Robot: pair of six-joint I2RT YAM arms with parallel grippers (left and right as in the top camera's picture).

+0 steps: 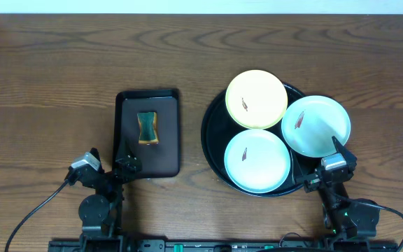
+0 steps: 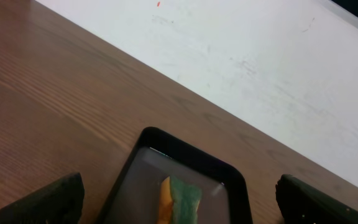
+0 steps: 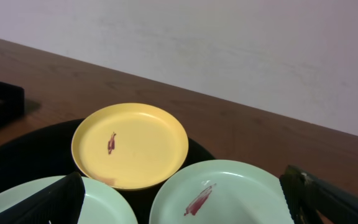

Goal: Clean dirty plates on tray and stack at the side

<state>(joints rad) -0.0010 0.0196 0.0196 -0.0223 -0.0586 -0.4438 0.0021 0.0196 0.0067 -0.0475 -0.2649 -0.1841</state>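
Observation:
A round black tray (image 1: 214,150) holds three plates. A pale yellow plate (image 1: 256,99) lies at its back, a mint plate (image 1: 257,160) at its front, and a second mint plate (image 1: 316,126) overhangs its right rim. Each has a reddish-brown smear. My right gripper (image 1: 331,168) is open and empty just in front of the right mint plate (image 3: 229,196). The yellow plate (image 3: 130,144) and tray (image 3: 17,155) also show in the right wrist view. My left gripper (image 1: 110,164) is open and empty at the near left corner of a small rectangular dark tray (image 1: 148,133).
A green and yellow sponge (image 1: 147,128) lies in the rectangular dark tray; both show in the left wrist view, sponge (image 2: 180,200) and tray rim (image 2: 185,152). A white wall (image 2: 241,56) runs along the table's far edge. Bare wood table (image 1: 47,98) surrounds the trays.

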